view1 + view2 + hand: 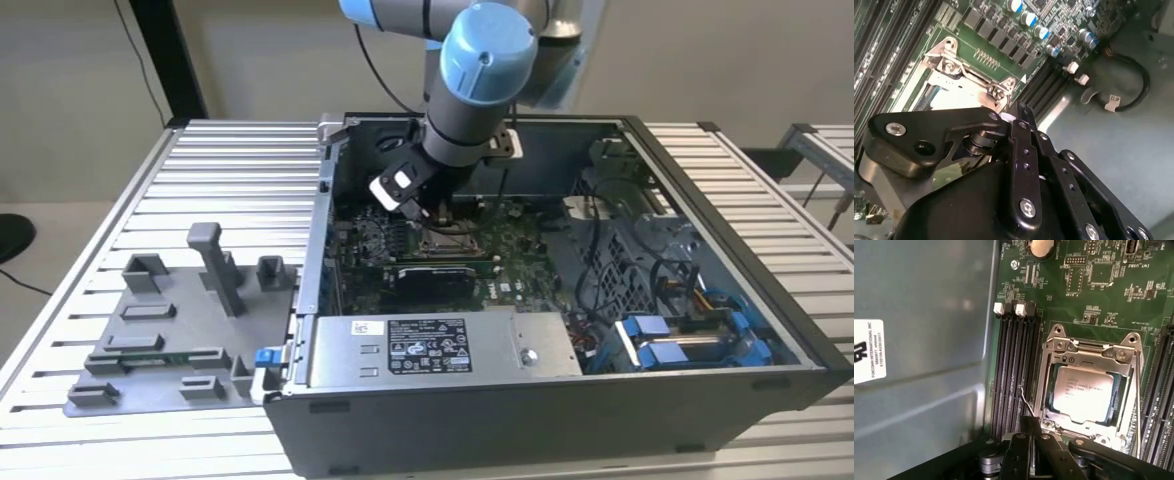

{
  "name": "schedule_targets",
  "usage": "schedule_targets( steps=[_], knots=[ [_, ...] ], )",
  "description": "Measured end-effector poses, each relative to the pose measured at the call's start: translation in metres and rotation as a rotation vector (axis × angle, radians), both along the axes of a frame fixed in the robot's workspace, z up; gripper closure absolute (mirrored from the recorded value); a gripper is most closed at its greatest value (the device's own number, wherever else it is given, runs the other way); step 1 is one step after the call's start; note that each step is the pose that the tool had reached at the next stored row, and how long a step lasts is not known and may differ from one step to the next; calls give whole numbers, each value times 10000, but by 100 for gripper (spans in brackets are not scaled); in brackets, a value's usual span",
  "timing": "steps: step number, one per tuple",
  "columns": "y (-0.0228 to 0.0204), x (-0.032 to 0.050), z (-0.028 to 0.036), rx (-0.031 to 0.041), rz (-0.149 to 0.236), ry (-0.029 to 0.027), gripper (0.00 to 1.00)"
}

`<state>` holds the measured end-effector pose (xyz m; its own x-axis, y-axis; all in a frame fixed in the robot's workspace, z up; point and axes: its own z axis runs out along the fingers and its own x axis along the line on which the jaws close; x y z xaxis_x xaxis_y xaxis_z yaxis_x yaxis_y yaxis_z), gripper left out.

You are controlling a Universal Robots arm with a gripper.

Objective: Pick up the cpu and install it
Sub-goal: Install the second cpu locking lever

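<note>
The cpu (1081, 392), a flat square chip with a silvery top, lies inside the metal-framed socket (1089, 347) on the green motherboard. In the first wrist view my gripper (1030, 421) hovers just beside the socket's edge, next to a thin wire lever (1025, 401). Its black fingers (1024, 125) are pressed together with nothing between them. The exterior view has the arm reaching down into the open computer case (747, 200), with the gripper (447, 222) right above the socket. In the second wrist view the socket frame (954, 67) sits just past the fingertips.
Black memory slots (1014, 375) run beside the socket. The case's grey inner wall (919, 365) is close by. A power supply (441, 345) fills the case's front, and blue plastic brackets (681, 330) crowd the exterior view's right. Grey fixture blocks (174, 330) stand outside on the slatted table.
</note>
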<state>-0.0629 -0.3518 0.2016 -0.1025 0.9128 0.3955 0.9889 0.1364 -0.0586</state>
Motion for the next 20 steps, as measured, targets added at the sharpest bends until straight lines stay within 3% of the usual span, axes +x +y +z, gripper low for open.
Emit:
schedule_targets(
  steps=[5,10,11,15,17,20],
  knots=[
    [35,0,-60,0,0,-1,100],
    [59,31,-79,-7,0,4,100],
    [59,24,-73,-14,-1,1,100],
    [55,-7,66,-14,0,2,100],
    [44,-51,76,-109,2,-9,100],
    [21,-60,77,-382,5,-6,100]
  ],
)
